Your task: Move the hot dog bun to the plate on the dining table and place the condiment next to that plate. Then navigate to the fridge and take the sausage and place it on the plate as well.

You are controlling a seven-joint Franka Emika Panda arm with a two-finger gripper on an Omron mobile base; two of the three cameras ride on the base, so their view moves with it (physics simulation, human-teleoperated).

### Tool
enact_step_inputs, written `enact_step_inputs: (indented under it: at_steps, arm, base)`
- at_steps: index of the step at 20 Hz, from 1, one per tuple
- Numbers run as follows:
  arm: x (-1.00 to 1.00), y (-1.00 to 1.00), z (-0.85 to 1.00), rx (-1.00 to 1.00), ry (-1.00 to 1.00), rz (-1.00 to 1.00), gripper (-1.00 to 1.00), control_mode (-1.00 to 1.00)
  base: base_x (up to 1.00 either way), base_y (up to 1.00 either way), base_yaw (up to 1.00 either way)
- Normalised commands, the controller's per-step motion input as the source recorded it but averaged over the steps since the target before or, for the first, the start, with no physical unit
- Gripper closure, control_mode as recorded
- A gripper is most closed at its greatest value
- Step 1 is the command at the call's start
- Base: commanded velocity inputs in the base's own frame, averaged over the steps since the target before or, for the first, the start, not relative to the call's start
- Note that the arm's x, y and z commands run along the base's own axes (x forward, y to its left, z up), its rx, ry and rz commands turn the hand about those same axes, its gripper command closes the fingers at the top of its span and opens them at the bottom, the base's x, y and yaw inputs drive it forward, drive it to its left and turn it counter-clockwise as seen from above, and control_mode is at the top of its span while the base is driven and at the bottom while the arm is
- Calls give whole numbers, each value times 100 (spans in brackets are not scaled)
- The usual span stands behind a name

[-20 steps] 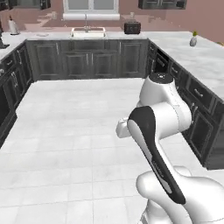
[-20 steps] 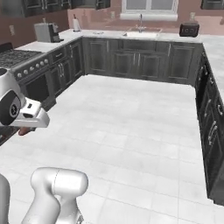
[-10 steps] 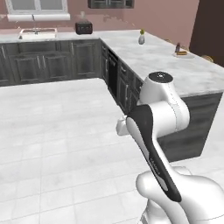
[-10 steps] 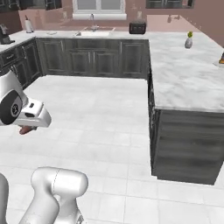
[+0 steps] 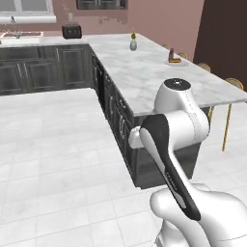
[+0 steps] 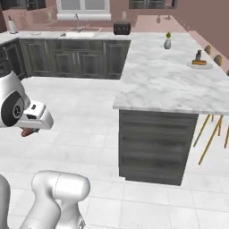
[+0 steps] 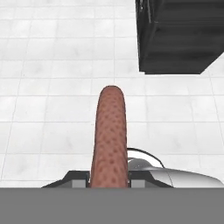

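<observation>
Fingers (image 7: pixel 109 177) clenched on sausage (image 7: pixel 110 131), its long axis pointing straight ahead; plate (image 6: pixel 199 64) lies far right across the bench (image 6: pixel 165 85).

Sitting near the far right edge of the island counter (image 6: pixel 170 85): plate (image 6: pixel 199 64) with the bun on it, condiment (image 6: pixel 197 56) just behind. Standing toward the back: vase (image 6: pixel 167 43), toaster (image 6: pixel 121 29) at the corner, sink (image 6: pixel 82 33) leftward. Lining the counter's right edge: stools (image 6: pixel 214 89).
</observation>
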Motion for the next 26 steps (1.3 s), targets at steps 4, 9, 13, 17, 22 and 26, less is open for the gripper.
enact_step_inputs:
  at_steps: [4, 9, 13, 17, 22, 26]
  arm:
    - [0, 0, 0, 0, 0, 0, 100, 100]
    - [0, 0, 0, 0, 0, 0, 100, 100]
    - [0, 0, 0, 0, 0, 0, 100, 100]
    - [0, 0, 0, 0, 0, 0, 100, 100]
    - [0, 0, 0, 0, 0, 0, 100, 100]
    - [0, 0, 0, 0, 0, 0, 100, 100]
  base:
    - [50, -100, 0]
    - [58, -100, 0]
    - [65, -100, 0]
    - [66, -100, 0]
    - [64, -100, 0]
    - [55, -100, 0]
